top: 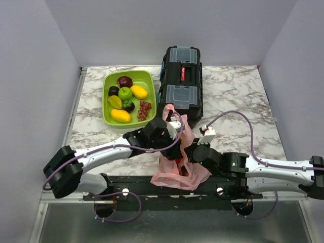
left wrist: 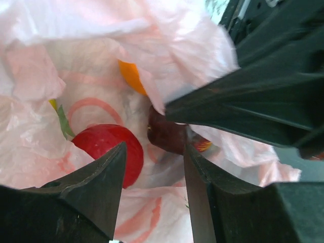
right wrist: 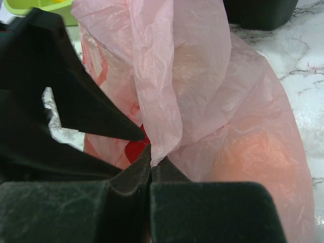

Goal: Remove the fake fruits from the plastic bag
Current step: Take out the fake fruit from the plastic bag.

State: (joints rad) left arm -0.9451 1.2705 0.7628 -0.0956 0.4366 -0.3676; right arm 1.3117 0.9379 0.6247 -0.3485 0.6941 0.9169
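The left gripper (left wrist: pixel 154 152) is down inside the pink bag (top: pixel 178 174). Its jaws are about half open and hold nothing. A red fruit (left wrist: pixel 109 147) sits just beside one finger. A dark red fruit (left wrist: pixel 169 134) lies past the tips, and an orange fruit (left wrist: pixel 130 76) is deeper in. The right gripper (right wrist: pixel 151 157) is squeezed tight on a fold of the bag. The bag lies on the desk (top: pixel 233 96), at the middle of its near edge. Its long side runs toward the black box (top: pixel 182 81), and a handle points at the box.
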